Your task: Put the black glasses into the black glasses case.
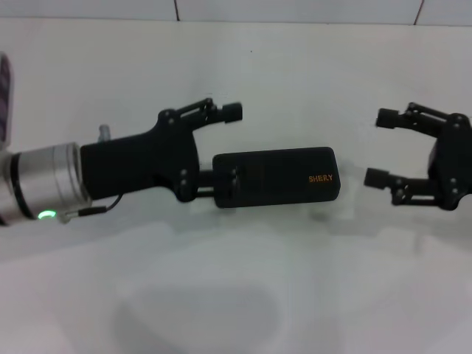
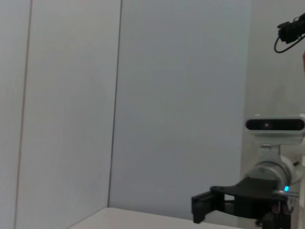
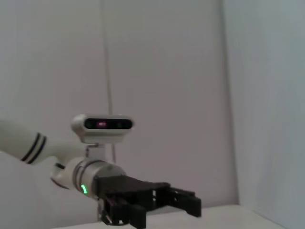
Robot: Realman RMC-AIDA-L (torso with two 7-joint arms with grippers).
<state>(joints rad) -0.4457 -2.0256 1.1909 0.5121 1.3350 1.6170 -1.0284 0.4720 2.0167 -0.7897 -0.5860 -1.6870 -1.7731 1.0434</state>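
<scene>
The black glasses case (image 1: 276,177) lies closed on the white table (image 1: 243,295), its orange "SHERY" lettering facing up near its right end. The black glasses do not show in any view. My left gripper (image 1: 231,145) is open at the case's left end. Its lower finger overlaps that end and its upper finger stands well clear behind the case. My right gripper (image 1: 380,147) is open and empty a short way off the case's right end. The left wrist view shows the right gripper (image 2: 205,210) farther off. The right wrist view shows the left gripper (image 3: 190,205) farther off.
A tiled wall runs along the back of the table. A purple-striped object (image 1: 4,96) shows at the far left edge. A soft shadow lies on the table in front of the case.
</scene>
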